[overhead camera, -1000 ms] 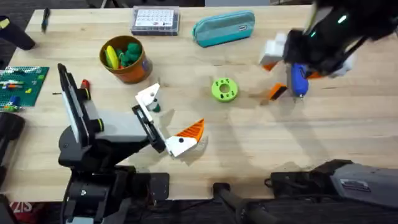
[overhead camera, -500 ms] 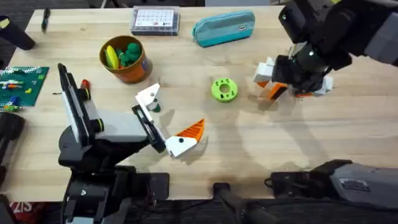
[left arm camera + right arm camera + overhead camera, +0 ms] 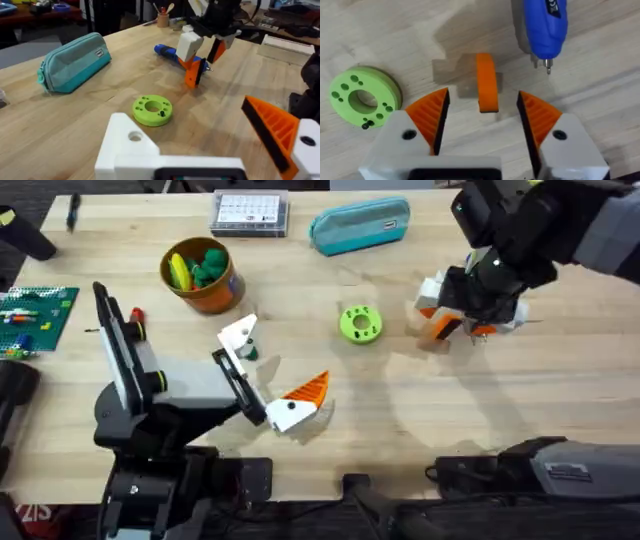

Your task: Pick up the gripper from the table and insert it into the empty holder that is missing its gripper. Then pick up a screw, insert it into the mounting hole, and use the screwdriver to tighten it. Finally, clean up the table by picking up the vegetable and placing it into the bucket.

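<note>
Wood grain runs under everything I can reach. To my left, beyond my left gripper [image 3: 262, 370], sits one bucket [image 3: 203, 277], orange-brown, with a yellow piece and green vegetable [image 3: 209, 264] shapes inside; I cannot count them, since they overlap. My left gripper rests low over the table with its white fingers spread wide and nothing between the one orange pad and the empty holder. One lime-green ring [image 3: 361, 323] lies ahead of it and to its right, a small dark screw [image 3: 162, 113] sitting on its face. One teal pouch [image 3: 360, 225] lies farther off, past the ring.

My right gripper [image 3: 482, 122] hangs just above the table to the right of the ring, fingers spread, pads on either side of one upright orange part [image 3: 486, 82] that stands between them without touching either. One blue screwdriver [image 3: 544, 27] lies just beyond that part, tip pointing back at me; its handle is cut off in my right wrist view and hidden under my arm from overhead.
</note>
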